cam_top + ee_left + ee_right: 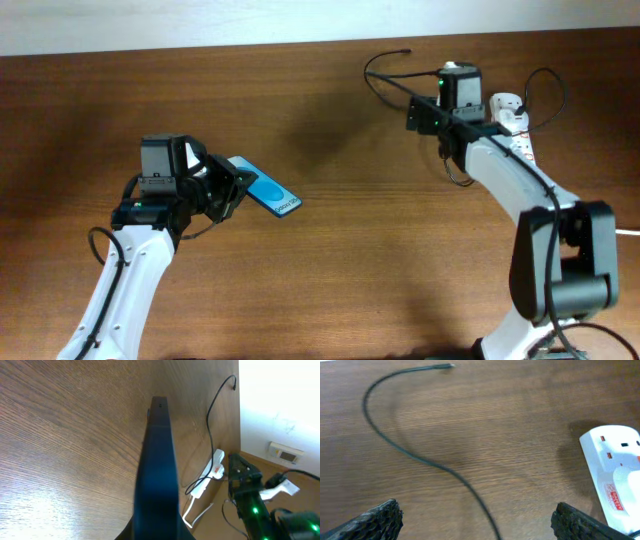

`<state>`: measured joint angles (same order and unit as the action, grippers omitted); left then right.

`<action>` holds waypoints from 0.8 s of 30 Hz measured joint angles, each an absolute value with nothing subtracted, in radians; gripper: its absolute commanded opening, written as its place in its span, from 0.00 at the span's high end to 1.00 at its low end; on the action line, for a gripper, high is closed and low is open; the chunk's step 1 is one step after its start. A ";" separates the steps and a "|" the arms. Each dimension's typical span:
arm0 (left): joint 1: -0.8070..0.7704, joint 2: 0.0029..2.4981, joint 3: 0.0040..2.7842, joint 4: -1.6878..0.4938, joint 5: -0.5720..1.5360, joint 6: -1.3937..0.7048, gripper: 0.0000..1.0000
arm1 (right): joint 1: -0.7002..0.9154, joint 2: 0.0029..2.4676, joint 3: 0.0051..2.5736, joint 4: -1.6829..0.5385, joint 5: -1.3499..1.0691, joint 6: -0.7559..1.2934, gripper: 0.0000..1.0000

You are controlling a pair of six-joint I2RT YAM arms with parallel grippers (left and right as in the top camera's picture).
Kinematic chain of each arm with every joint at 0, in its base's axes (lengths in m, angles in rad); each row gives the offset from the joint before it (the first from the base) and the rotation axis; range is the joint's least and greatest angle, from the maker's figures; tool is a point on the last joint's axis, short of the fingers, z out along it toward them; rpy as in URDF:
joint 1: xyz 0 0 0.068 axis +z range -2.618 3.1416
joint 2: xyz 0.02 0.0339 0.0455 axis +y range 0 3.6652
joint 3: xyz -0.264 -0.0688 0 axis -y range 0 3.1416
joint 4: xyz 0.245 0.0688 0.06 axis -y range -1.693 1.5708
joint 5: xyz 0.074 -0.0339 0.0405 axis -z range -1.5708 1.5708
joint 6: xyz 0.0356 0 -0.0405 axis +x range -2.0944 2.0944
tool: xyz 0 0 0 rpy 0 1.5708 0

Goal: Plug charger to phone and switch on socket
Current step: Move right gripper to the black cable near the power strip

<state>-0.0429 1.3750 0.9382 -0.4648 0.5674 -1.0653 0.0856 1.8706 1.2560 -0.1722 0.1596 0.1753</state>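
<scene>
Closest to the lens, in the left wrist view, is the phone, seen edge-on as a dark slab. From overhead, the left gripper has its fingers closed on one short end of the phone. The cyan screen faces up and the free end points to the right. I cannot tell if that end touches the table.

Further right, well apart from the phone, the charger lies loose on the wood. Its small connector tip is near the far edge of the table. In the right wrist view the black cable curves down and runs between the two fingers of the right gripper. Those fingers stand wide open and hold nothing.

At the far right is the socket, white with small red marks, flat on the table just beside the right gripper.
</scene>
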 measured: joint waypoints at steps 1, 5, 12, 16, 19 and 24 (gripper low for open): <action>-0.043 1.375 0.938 -0.467 0.567 -1.065 1.00 | 0.077 1.894 1.277 -0.171 0.149 0.170 0.01; -0.043 1.375 0.938 -0.470 0.567 -1.065 1.00 | 0.066 1.962 1.319 -0.167 0.105 0.142 0.17; -0.043 1.375 0.938 -0.472 0.556 -1.065 1.00 | 0.066 2.004 1.322 -0.164 0.052 0.131 0.24; -0.043 1.375 0.938 -0.479 0.556 -1.065 1.00 | 0.066 2.024 1.325 -0.162 0.055 0.129 0.40; -0.043 1.375 0.938 -0.493 0.555 -1.065 1.00 | 0.066 2.047 1.326 -0.168 0.056 0.129 0.47; -0.043 1.375 0.938 -0.493 0.549 -1.065 1.00 | 0.066 2.049 1.326 -0.173 0.055 0.130 0.62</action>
<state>-0.0429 1.3750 0.9382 -0.4934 0.5488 -1.0653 0.0658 2.0487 1.3262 -0.1730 0.0547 0.1295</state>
